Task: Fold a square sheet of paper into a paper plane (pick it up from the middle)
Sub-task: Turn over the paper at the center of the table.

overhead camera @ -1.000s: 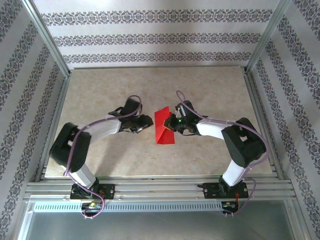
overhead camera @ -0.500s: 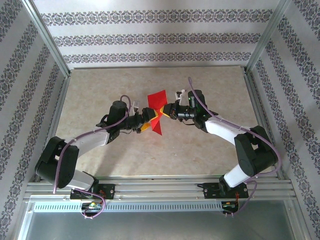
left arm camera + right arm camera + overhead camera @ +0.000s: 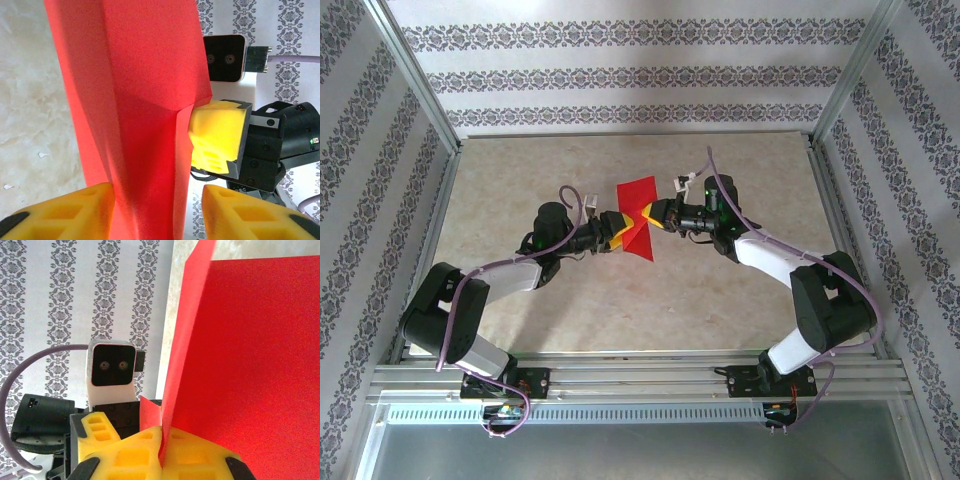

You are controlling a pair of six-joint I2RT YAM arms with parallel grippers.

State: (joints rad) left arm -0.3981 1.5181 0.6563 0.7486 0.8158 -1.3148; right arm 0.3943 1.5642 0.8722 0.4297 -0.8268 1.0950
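This thin bright red paper sheet [image 3: 638, 192] is floppy and tears easily, so hold it at the crease. Your right gripper [image 3: 161, 442] pinches it; your left gripper [image 3: 157, 210] straddles it, unclamped.

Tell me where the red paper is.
Top view, centre: the red paper is pinched at its right edge by the right end effector, with the left end effector at its left.

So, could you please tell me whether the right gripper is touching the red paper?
Touching. The right wrist view shows an edge of the red paper clamped between the closed jaws of the right gripper, with no gap.
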